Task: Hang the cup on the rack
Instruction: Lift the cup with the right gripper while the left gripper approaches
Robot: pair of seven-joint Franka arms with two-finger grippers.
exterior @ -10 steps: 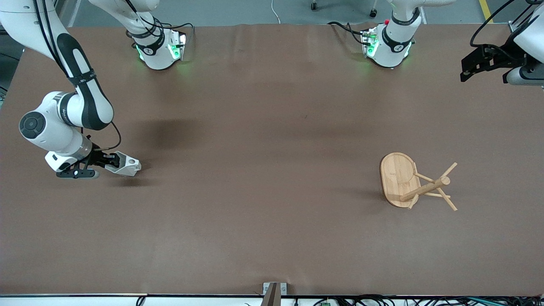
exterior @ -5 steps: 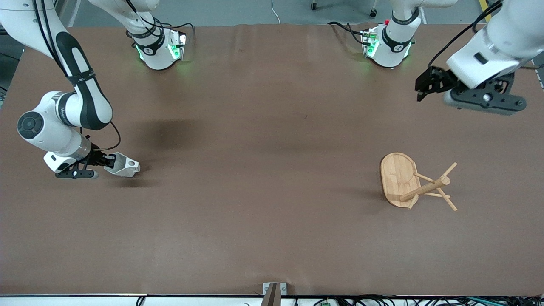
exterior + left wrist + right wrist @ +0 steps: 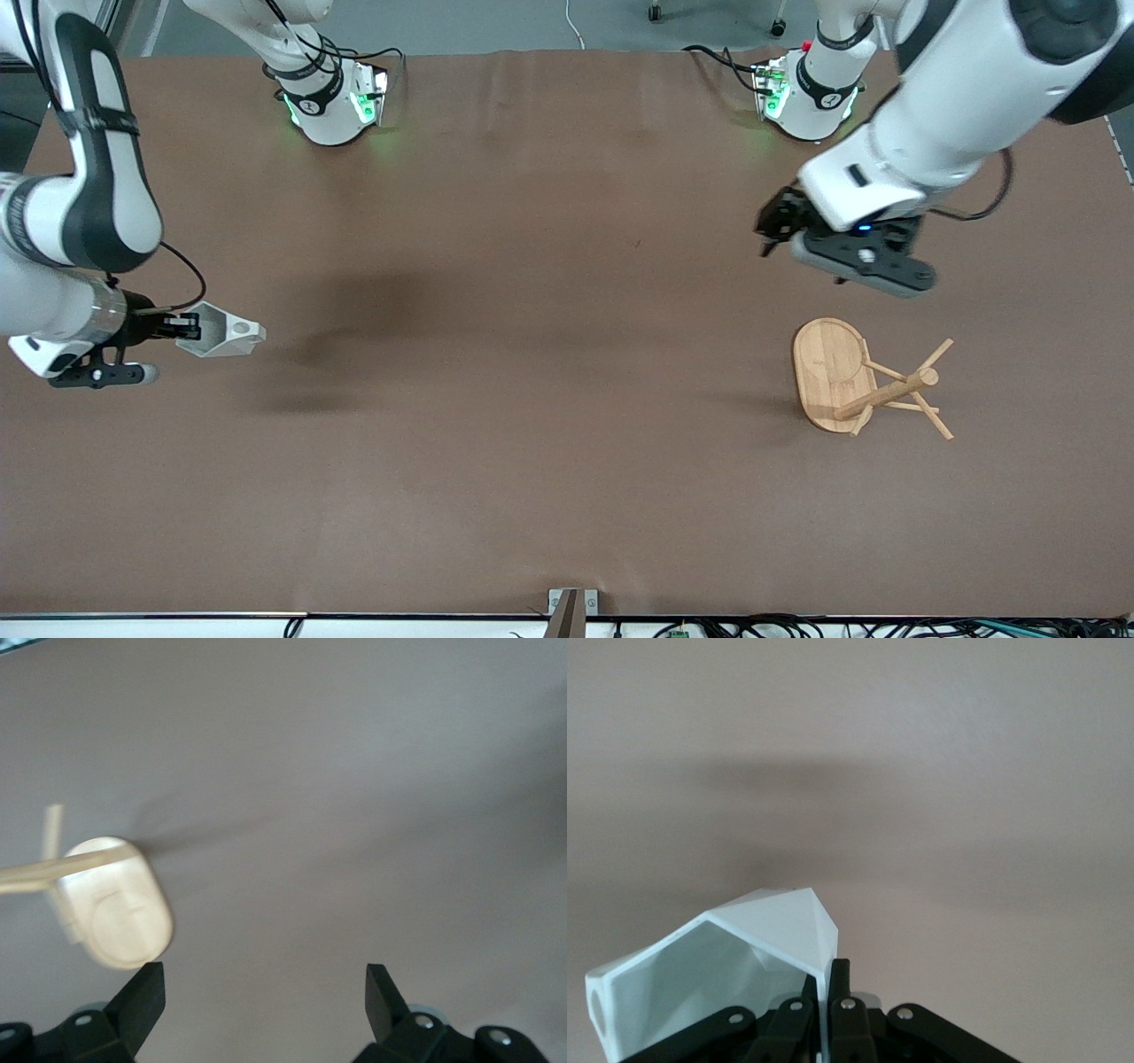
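Worktop (image 3: 567,266) — brown matte surface, one loose item resting on it.
Rack (image 3: 864,381): light bamboo, oval base with central post and thin angled pegs, set toward the left arm's end; two white arm bases (image 3: 332,102) mounted along the edge farthest from the front camera.

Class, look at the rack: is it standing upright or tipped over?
Standing upright. The rack stands upright, its oval base flat on the table and its post rising straight up.

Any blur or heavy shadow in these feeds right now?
Front view: the left gripper and its arm are motion-smeared; soft shadows lie on the table. Left wrist view: the rack is blurred. Right wrist view: the cup is sharp, with a dark shadow band above it.
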